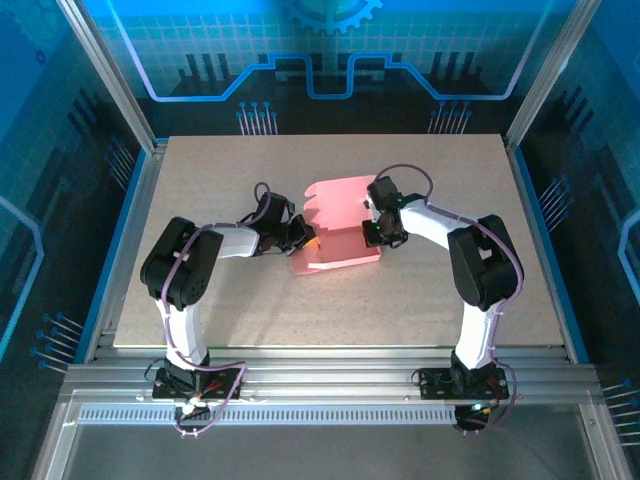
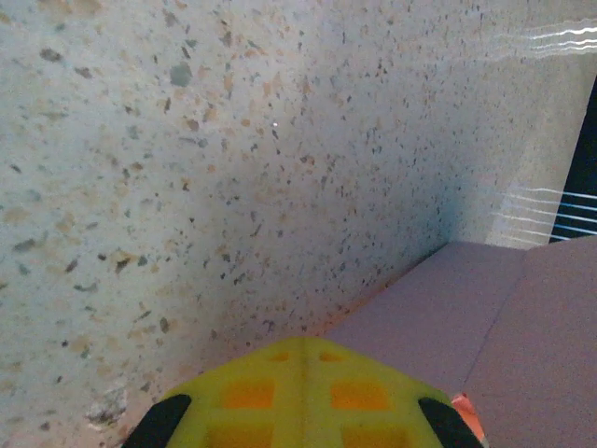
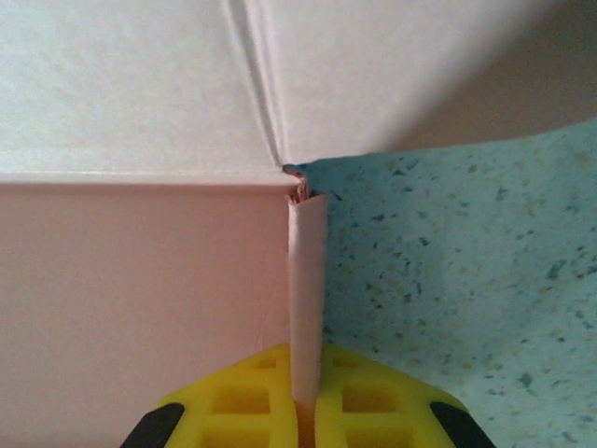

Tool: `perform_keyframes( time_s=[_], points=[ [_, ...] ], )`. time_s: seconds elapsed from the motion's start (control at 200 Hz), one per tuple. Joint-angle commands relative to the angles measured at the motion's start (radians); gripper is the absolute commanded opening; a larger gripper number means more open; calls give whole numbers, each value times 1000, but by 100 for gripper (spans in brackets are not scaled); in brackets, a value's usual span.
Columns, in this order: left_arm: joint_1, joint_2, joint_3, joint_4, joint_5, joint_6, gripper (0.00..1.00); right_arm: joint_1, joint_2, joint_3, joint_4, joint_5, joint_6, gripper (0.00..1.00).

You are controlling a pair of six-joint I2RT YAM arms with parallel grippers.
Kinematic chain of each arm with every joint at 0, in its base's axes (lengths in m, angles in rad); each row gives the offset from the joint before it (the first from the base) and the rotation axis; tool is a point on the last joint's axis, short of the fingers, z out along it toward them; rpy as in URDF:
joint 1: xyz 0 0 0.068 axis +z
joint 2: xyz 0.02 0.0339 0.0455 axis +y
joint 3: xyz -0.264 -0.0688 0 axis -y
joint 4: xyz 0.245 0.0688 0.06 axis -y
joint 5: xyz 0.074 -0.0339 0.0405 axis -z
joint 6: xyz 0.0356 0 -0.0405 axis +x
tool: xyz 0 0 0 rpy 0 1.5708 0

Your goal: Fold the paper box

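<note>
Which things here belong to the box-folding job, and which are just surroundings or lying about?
Part of the job:
- paper box, pink and creased
- right gripper, shut on one of its thin flaps
- left gripper, shut at the box's left edge in the top view

Not part of it:
- table
- metal frame rails
- blue backdrop panel

I work in a robotics lab cell, not a home or a shop. My left arm and right arm are bolted to aluminium rails along the near edge of a speckled table, with cables looping at their bases. Metal frame posts rise by the far corners, and blue panels printed with circuit lines and a gear wall it in.
</note>
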State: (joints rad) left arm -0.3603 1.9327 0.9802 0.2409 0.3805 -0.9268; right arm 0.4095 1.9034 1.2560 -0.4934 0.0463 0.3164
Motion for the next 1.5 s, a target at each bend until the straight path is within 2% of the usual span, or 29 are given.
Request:
perform_keyframes(
  time_s=[0.0,0.205,0.44,0.6,0.861,0.956,1.121,1.321,1.496],
  points=[
    [-7,25,21,76,1,-59,1,9,-33,-19,31,-75,53,0],
    [-6,25,26,86,-14,-96,7,20,-24,-32,59,-107,107,0],
    [-8,19,8,140,-8,-177,13,36,-7,-32,56,-77,125,0],
    [10,-28,-10,64,-45,-99,16,19,-23,-33,46,-50,115,0],
    [72,-195,-126,-73,-155,17,23,-18,-45,-51,51,-17,118,0],
    [70,-260,-170,-116,-193,24,29,-22,-43,-50,55,-9,125,0],
    [44,-380,-265,-136,-234,-61,41,-21,-33,-40,57,0,133,0],
    [-55,-524,-337,-174,-295,-248,67,-21,-25,-27,50,4,134,0],
    [-150,-645,-292,-349,-412,-402,67,-18,-26,-29,49,7,135,0]
  ],
)
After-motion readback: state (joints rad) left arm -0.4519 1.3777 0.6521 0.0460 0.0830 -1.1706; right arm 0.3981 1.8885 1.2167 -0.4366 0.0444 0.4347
